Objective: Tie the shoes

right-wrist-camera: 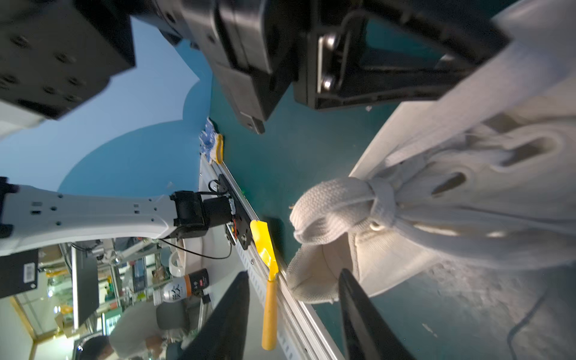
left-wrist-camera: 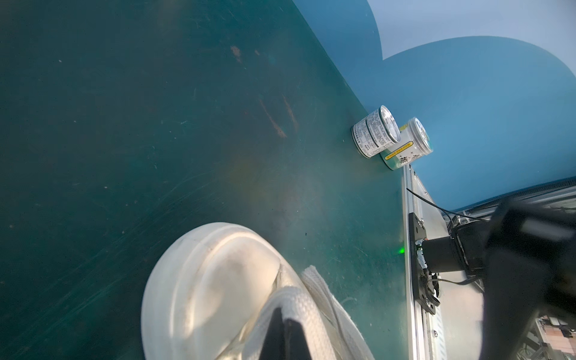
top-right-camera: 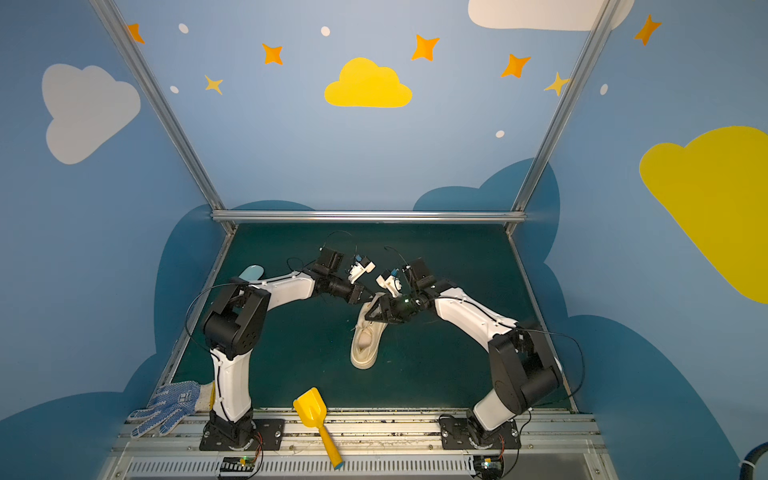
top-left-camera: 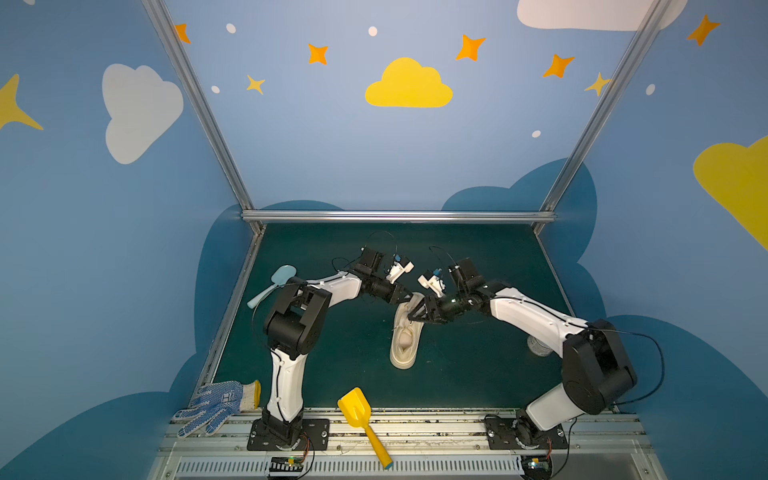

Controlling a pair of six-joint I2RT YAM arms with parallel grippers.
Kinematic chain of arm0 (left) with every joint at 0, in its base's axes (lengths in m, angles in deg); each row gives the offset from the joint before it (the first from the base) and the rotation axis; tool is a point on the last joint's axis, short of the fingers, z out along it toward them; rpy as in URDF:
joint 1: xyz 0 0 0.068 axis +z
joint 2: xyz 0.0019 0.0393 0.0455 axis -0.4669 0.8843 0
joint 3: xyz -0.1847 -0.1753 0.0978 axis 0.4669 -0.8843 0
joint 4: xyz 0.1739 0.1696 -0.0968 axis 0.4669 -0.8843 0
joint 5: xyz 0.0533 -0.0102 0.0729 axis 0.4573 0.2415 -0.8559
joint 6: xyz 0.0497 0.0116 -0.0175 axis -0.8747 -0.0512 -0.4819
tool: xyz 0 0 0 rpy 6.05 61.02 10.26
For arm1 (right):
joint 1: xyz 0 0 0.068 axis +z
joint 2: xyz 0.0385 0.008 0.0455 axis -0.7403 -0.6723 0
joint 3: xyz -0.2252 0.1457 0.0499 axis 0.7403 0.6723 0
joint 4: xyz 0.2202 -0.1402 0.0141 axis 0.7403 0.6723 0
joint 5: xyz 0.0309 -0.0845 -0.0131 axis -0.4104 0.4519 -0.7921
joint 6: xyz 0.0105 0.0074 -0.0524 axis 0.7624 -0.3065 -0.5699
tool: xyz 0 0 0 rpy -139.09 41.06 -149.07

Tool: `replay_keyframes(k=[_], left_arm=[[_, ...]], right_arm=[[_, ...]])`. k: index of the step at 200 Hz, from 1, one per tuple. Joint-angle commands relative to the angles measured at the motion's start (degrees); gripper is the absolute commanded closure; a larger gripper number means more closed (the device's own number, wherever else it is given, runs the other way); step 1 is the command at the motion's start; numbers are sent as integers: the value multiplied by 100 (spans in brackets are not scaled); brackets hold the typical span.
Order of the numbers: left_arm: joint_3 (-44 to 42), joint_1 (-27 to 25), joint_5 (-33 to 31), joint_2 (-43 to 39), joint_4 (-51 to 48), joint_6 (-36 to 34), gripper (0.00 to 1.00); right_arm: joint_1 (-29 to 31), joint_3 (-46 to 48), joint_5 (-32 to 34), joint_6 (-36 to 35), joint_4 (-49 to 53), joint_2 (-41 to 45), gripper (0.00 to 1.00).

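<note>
Cream low-top sneaker (top-left-camera: 405, 336), thick pale sole down, lies mid-way across the green table (top-left-camera: 332, 365) with its toe towards the back wall; both top views show it (top-right-camera: 365, 340). The toe cap is smooth and scuffed, and the tongue is knit. A flat woven lace (left-wrist-camera: 296, 299) is drawn into a tight crossing (right-wrist-camera: 380, 199) over the tongue, which I judge to be a first knot rather than a finished bow.

The left gripper (top-left-camera: 409, 296) sits at the toe end, clamped on that lace, which runs taut to it. The right gripper (right-wrist-camera: 293, 272) hovers over the shoe's opening, its fingers apart with nothing between them.

To do this step well, I would hold the left tension steady. I would set the right fingers astride the other strand close to the crossing, close on its flat face, and pull outward and low. The shoe looks light and may slide or tip.

Well clear are a yellow toy shovel (top-left-camera: 361, 415), a blue-dotted glove (top-left-camera: 216, 405) and two cans (left-wrist-camera: 377, 134).
</note>
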Motion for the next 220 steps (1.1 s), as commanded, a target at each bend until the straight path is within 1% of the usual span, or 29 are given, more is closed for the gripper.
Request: replay_keyframes(k=[1,16,32,51,71,97,138,198,220], left_arm=[[140,-26,141,-6,-128,-205,96],[239,-51,161,26,-229,-270,96],[275,-73,211,28,-258,-333,96],[236,-92,293,-24,-185,-379,95],[190,-101,400,-82,-127,-453,95],[208,-99,457,-95,-205,-537,95],[138,-136,527,-134,-170,-642,95],[35,-145,589,-239,-124,-783,95],[15,-152,616,-267,-122,-824,95]], right_arm=[[-265,208,50,22,104,242,50],[-519,345,27,144,-29,263,51],[-777,487,-266,312,-404,122,53],[-909,459,-537,421,-729,-203,56],[-1005,393,-767,650,-1139,-541,56],[-1028,248,-933,816,-1489,-856,57],[-1035,78,-1061,932,-1746,-1216,59],[-1050,-203,-990,892,-1621,-1520,59],[-1053,-258,-1070,898,-1666,-1616,65]])
